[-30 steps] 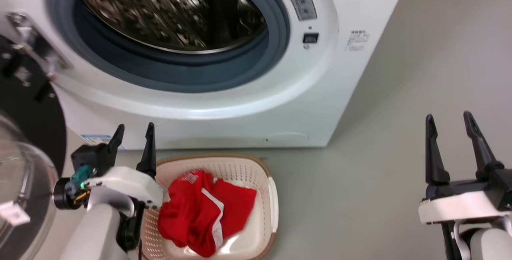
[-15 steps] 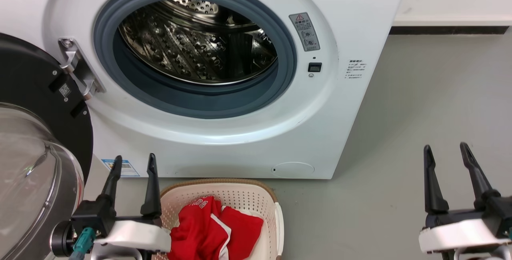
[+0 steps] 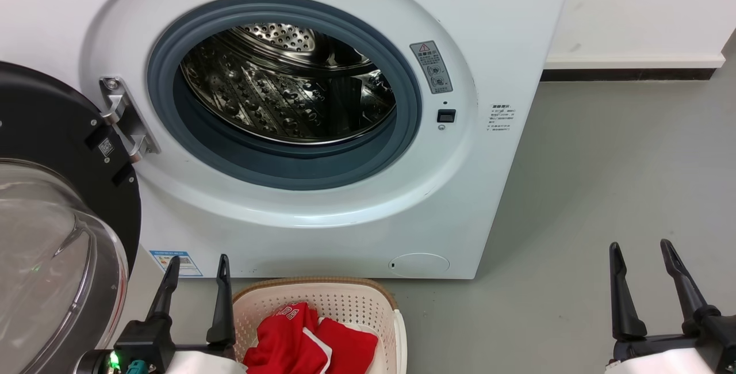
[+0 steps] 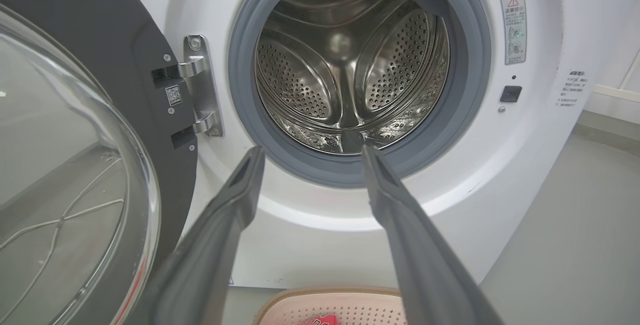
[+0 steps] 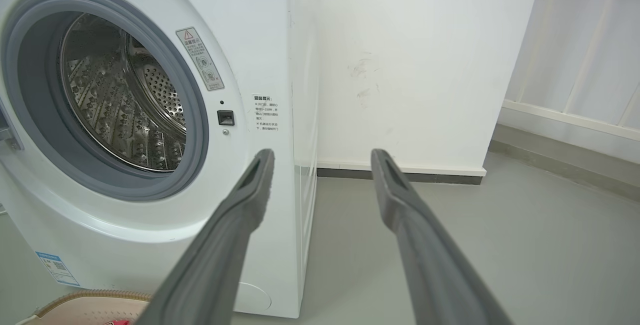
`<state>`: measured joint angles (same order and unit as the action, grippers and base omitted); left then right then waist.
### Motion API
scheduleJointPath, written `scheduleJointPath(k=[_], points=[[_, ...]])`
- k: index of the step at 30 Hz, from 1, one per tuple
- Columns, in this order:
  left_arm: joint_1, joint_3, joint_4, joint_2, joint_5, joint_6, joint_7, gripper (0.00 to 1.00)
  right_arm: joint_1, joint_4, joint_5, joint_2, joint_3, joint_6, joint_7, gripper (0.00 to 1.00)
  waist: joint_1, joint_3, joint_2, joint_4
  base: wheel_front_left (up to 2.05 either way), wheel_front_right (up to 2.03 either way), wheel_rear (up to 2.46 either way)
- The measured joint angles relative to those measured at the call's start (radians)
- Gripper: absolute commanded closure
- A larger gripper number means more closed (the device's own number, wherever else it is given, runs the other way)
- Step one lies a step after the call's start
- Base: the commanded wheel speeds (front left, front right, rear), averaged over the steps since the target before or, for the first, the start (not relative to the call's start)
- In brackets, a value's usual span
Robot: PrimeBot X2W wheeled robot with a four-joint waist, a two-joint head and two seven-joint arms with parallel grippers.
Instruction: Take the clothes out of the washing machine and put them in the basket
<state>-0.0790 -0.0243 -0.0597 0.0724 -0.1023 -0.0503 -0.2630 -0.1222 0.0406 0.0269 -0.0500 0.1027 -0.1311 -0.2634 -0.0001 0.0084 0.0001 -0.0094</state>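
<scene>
Red clothes inside cream basket

From my seat, the basket runs off the bottom edge of the head view, so its near half is lost. The clothes in it get cropped the same way. The white lettering on the top garment is too crumpled to read. The left gripper body hides the basket's lower left corner. It and the right gripper are both cut at the bottom edge. The door glass is chopped off at the left edge. The sticker print on the washing machine is way too small to read.
</scene>
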Motion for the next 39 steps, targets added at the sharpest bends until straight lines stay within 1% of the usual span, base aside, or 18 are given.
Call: scheduleJointPath(k=[7, 19, 20, 25, 39], points=[[0.000, -0.008, 0.002, -0.010, 0.020, -0.004, 0.000, 0.00, -0.001, 0.005, 0.000, 0.000, 0.000, 0.000, 0.000, 0.00, 0.0000, 0.000, 0.0000, -0.002, 0.00, 0.00, 0.00], [0.001, -0.017, -0.001, -0.017, 0.021, -0.014, 0.000, 0.00, 0.001, 0.005, 0.000, 0.000, -0.002, 0.000, 0.000, 0.00, 0.0001, 0.003, -0.0001, -0.003, 0.00, 0.00, 0.00], [0.002, -0.017, -0.003, -0.017, 0.021, -0.014, 0.000, 1.00, 0.000, 0.000, 0.000, 0.000, -0.003, 0.000, 0.000, 1.00, 0.0001, 0.003, 0.0000, -0.003, 0.00, 0.00, 0.00], [-0.011, -0.016, -0.052, -0.023, 0.007, -0.014, 0.013, 1.00, -0.010, -0.044, 0.010, 0.005, -0.006, 0.000, 0.004, 1.00, 0.0002, 0.003, 0.0000, -0.003, 0.00, 0.00, 0.00], [0.008, -0.030, -0.077, -0.023, -0.268, -0.024, 0.080, 1.00, 0.014, -0.087, 0.313, -0.003, -0.019, 0.000, 0.058, 1.00, 0.0002, 0.002, 0.0000, -0.002, 0.00, 0.00, 0.00]])
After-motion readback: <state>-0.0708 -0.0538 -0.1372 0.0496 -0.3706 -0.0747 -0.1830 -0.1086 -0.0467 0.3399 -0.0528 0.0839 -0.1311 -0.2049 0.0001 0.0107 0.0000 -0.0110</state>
